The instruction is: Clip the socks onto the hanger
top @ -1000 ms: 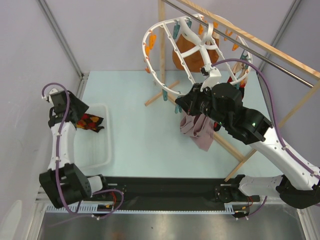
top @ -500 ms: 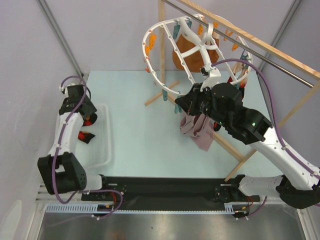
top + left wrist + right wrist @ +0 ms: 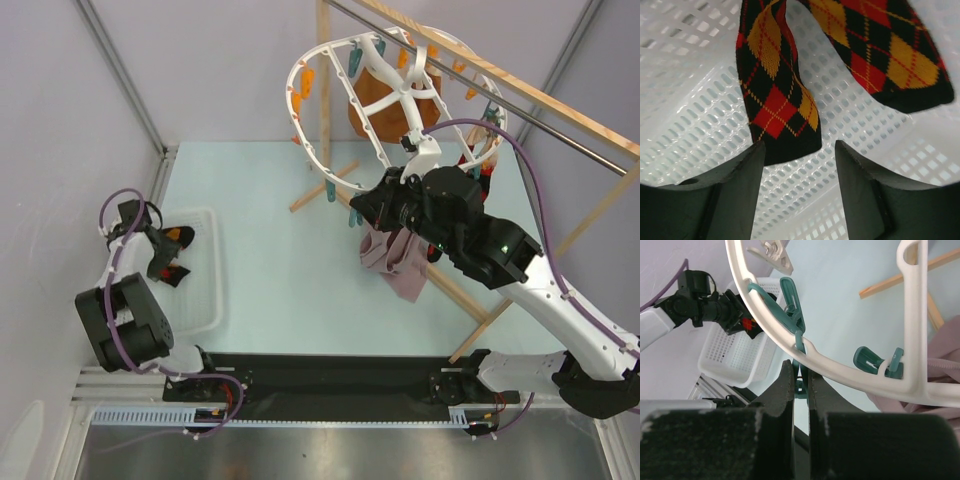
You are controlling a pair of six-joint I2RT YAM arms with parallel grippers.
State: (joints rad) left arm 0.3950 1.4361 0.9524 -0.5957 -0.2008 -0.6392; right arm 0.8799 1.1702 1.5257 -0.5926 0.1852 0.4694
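Two black socks with red, orange and yellow diamonds, one sock (image 3: 775,90) and the other sock (image 3: 885,55), lie in a white perforated basket (image 3: 705,125). My left gripper (image 3: 799,150) hangs open just above them, its jaws empty. From above the socks (image 3: 176,236) show beside that gripper (image 3: 158,252) at the basket's far left. The white round hanger (image 3: 320,150) hangs tilted from the rack. My right gripper (image 3: 800,371) is shut on a teal clip (image 3: 792,305) that dangles from the hanger's rim (image 3: 835,369).
A mauve-pink cloth (image 3: 395,255) hangs under the right arm, and an orange-brown garment (image 3: 375,105) hangs behind the hanger. Wooden rack poles (image 3: 325,90) and a metal bar (image 3: 560,130) cross the back right. The basket (image 3: 205,300) sits at the table's left edge.
My left arm has swung down, turning its wrist onto the basket's left side over the socks. The right arm and the hanger have stayed still.
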